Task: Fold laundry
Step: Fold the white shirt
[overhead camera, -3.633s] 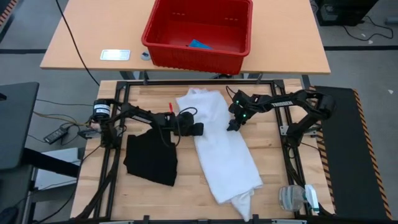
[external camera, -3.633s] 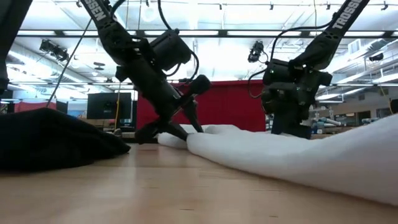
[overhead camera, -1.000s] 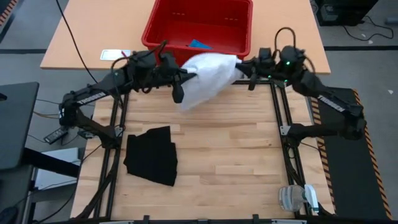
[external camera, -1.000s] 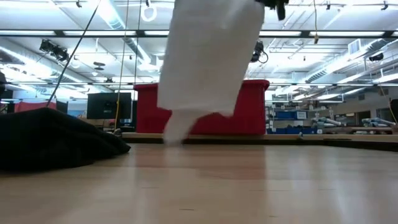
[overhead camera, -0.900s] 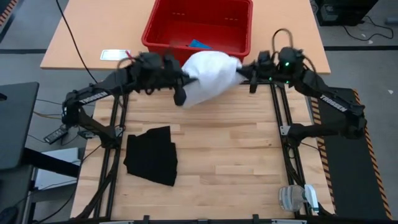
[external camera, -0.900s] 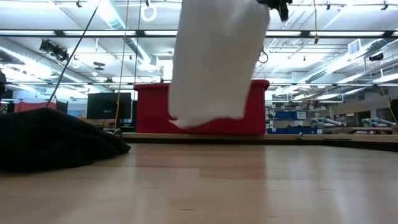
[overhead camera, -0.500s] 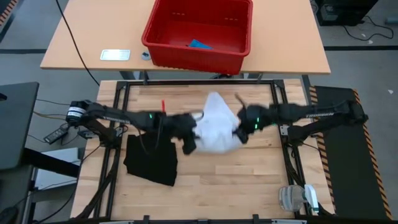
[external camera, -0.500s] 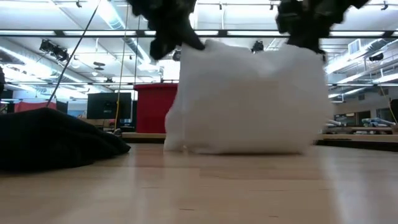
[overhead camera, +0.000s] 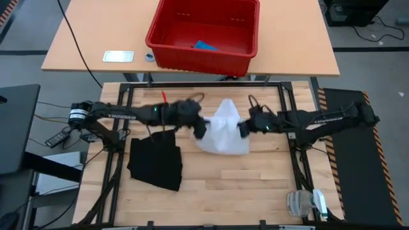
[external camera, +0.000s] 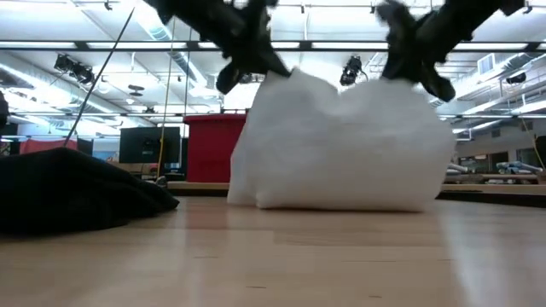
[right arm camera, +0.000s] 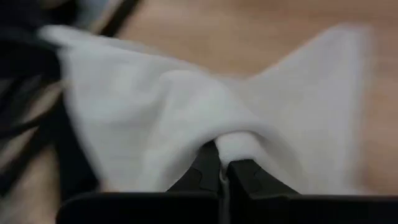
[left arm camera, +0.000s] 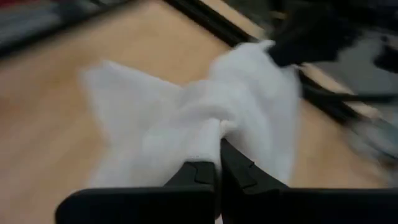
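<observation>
A large white T-shirt [overhead camera: 222, 130] is stretched between my two grippers over the middle of the table. Its lower part [external camera: 341, 203] rests on the wood. My left gripper [overhead camera: 202, 126] is shut on the shirt's left upper corner, and my right gripper [overhead camera: 243, 128] is shut on its right upper corner. A black garment [overhead camera: 155, 163] lies bunched on the table at the near left. A small bright blue piece [overhead camera: 205, 45] lies inside the red basket [overhead camera: 167, 56] beyond the table's far edge. My left gripper pinches a gathered bunch of the white shirt's cloth [left arm camera: 216, 128] between its two fingers [left arm camera: 200, 172], slanting down from the table's left. The cloth hangs from there down to the table. How many layers are held I cannot tell. My right gripper pinches a bunched fold of the shirt [right arm camera: 235, 144] between its two fingers [right arm camera: 244, 171], slanting down from the table's right. The cloth fans out from the pinch and runs across to the other gripper, with its lower part on the table.
A black metal frame [overhead camera: 281, 96] runs around the tabletop. The red basket stands on a second table behind, next to a small white device [overhead camera: 119, 56]. A clear roll-like object [overhead camera: 300, 203] sits at the near right corner. Bare wood [overhead camera: 223, 185] lies toward the near edge.
Both grippers have come down from high up by the basket and moved toward the table's near edge, still shut on the shirt. The shirt, which hung clear of the table, now has its lower part set on the wood and stands spread between them.
</observation>
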Controlling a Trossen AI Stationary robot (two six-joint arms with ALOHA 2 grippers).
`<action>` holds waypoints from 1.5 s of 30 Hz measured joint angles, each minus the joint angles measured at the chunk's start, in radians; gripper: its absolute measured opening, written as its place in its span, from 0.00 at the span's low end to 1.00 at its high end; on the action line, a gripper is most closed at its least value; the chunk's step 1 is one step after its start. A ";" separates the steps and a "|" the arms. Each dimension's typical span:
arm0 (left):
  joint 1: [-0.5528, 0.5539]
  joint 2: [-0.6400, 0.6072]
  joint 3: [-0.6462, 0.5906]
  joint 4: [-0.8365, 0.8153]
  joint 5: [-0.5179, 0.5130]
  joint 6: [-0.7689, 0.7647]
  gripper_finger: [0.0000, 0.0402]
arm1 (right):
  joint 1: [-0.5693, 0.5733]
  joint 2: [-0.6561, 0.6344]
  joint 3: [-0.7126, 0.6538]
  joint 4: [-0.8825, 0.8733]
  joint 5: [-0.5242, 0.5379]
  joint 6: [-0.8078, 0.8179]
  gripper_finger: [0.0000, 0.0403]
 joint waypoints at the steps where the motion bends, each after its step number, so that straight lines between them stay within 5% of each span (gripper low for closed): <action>1: 0.036 0.015 -0.002 0.006 -0.012 0.018 0.00 | -0.043 0.009 -0.004 -0.008 0.022 -0.005 0.02; 6: 0.203 0.193 -0.007 0.100 0.049 0.032 0.01 | -0.239 0.081 -0.086 0.050 0.026 -0.018 0.03; 12: 0.314 0.388 -0.008 0.348 0.178 -0.096 0.11 | -0.401 0.172 -0.149 0.193 -0.025 -0.055 0.21; 21: 0.381 0.365 -0.008 0.371 0.278 -0.154 0.31 | -0.525 0.198 -0.152 0.174 -0.122 -0.113 0.43; 26: 0.395 0.253 -0.006 0.372 0.345 -0.124 0.36 | -0.524 0.113 -0.152 0.180 -0.128 -0.169 0.45; 31: 0.381 0.134 -0.006 0.381 0.379 -0.062 0.36 | -0.494 0.021 -0.152 0.220 -0.251 -0.313 0.44; 37: 0.313 0.135 -0.006 0.364 0.520 0.099 0.36 | -0.383 0.012 -0.152 0.255 -0.323 -0.371 0.40; 45: 0.211 0.251 -0.006 0.286 0.610 0.249 0.36 | -0.161 0.161 -0.151 0.354 -0.084 -0.201 0.31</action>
